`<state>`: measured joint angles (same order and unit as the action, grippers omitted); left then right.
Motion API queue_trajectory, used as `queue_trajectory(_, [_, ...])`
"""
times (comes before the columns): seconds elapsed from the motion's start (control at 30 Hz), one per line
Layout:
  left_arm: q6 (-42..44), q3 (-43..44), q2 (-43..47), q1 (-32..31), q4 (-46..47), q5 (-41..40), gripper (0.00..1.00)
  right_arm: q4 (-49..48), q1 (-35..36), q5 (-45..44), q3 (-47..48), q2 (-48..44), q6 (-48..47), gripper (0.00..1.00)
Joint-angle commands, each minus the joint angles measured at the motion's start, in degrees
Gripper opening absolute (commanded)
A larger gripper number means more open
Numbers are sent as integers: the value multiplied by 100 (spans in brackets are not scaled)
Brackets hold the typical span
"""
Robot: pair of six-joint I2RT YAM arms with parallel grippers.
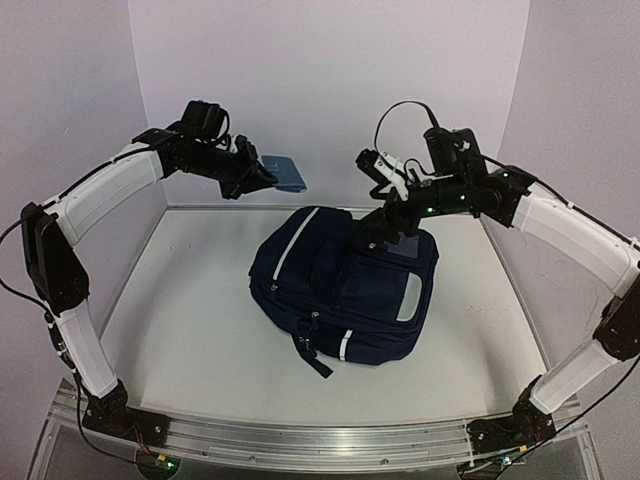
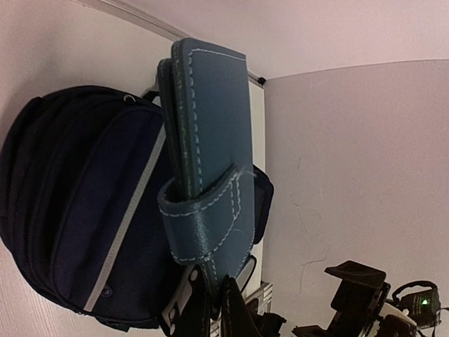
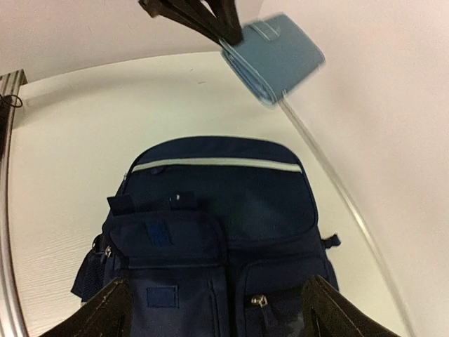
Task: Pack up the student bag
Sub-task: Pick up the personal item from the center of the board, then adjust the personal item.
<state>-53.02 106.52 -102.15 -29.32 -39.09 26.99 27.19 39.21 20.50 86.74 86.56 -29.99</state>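
The student bag is laid flat on the surface, and a blue stitched case is held clamped in the left tool, raised above and behind the bag. The right tool is spread wide just over the bag's top (nothing is held in it). A compartment is judged to need opening next, since the zips appear shut.

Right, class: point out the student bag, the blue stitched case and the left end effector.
student bag [image 1: 345,285]: top external view, middle of its upper face.
blue stitched case [image 2: 214,119]: left wrist view, its flat cover.
left end effector [image 1: 258,177]: top external view, between its fingertips.
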Motion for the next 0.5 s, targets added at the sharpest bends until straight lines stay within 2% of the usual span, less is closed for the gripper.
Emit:
queue_trajectory(0.0, [-327, 424, -98, -68, -80, 745, 0, -1054, 315, -928, -156, -101, -1137, 81])
queue_trajectory(0.47, [-661, 1072, -474, -551, -180, 1408, 0, -1841, 890, -1503, -30, 537, -1998, 77])
